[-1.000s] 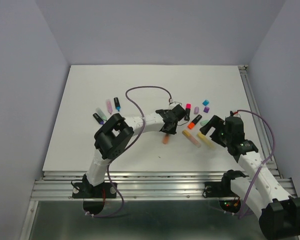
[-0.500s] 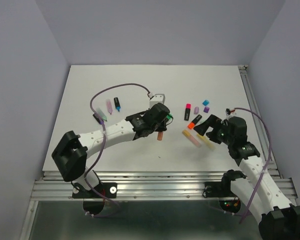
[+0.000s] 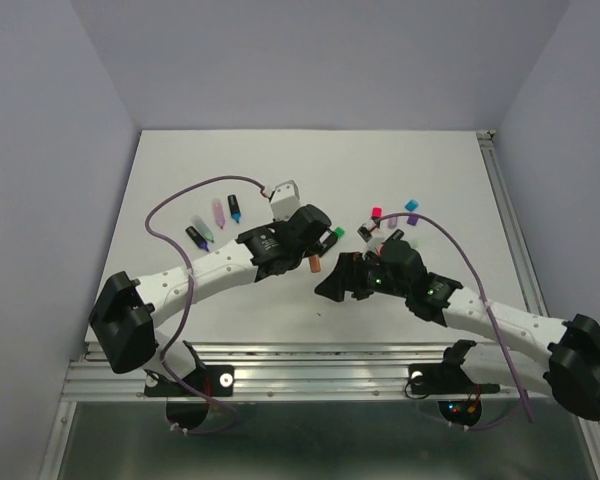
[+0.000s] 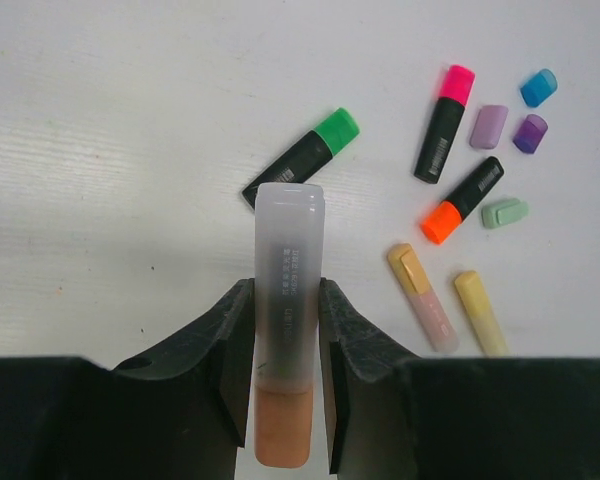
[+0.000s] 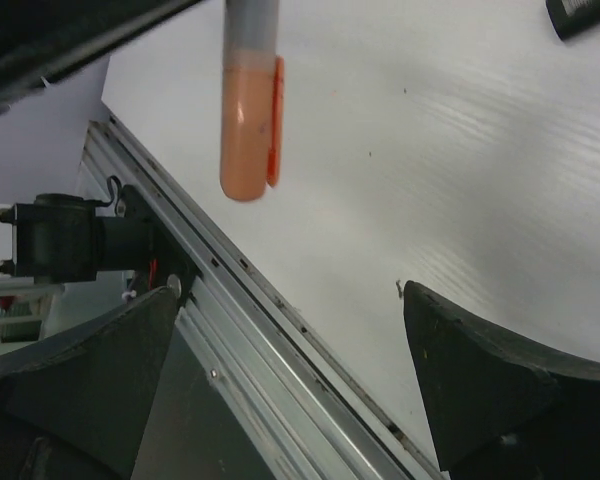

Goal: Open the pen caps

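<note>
One highlighter (image 4: 290,240) with orange cap (image 4: 282,430) tight in left claw (image 4: 285,292); right claw (image 5: 290,295) wide apart, empty.

Found the left gripper (image 3: 310,250) over the middle of the white table (image 3: 180,160), closed on an orange-capped highlighter (image 3: 316,264), cap end poking out on the near side. Saw the right gripper (image 3: 332,278) just right of the left gripper and nearer the table's front edge, pointed toward that cap but apart from it. Noted a green-capped pen (image 3: 332,238) just right of the left gripper. Noted a pink-capped pen (image 3: 374,216), a blue cap (image 3: 412,205) and a purple cap (image 3: 413,218) farther right, and four pens (image 3: 218,210) well to its left.
</note>
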Controlling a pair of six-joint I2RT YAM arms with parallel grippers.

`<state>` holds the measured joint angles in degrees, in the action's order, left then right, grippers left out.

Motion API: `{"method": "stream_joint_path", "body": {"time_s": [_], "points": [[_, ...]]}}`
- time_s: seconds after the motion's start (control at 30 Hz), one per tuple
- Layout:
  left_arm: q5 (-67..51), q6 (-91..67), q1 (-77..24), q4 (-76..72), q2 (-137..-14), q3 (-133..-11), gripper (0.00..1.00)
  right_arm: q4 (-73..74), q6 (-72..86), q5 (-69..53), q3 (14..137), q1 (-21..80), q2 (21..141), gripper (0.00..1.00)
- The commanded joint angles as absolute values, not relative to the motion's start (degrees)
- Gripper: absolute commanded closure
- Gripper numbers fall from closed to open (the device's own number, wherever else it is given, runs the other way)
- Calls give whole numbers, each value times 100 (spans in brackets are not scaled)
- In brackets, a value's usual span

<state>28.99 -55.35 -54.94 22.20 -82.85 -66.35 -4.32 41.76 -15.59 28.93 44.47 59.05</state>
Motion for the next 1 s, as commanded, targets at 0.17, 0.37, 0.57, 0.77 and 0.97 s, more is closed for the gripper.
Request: {"method": "stream_joint_path", "body": {"time_s": [0.17,0.37,0.57,0.77,0.97], "points": [[2988,-6416,-5476,2549,-7937,-6592,100,-2205,4069,-896,3884,4957,7083,0],[2892,-6557,-5484,2461,-7805,-6443,100,-2373,4227,-931,4157,5036,7532,9],[2883,-6583,-5484,2417,-7708,-6355,100,-2540,4403,-897,4087,5097,7576,50],[2971,-6644,-5476,2373,-7612,-6328,100,-2294,4544,-984,4122,5098,7594,83],[3225,-6680,-5415,2128,-7436,-6170,100,-2189,4720,-1001,3903,5106,7445,99]]}}
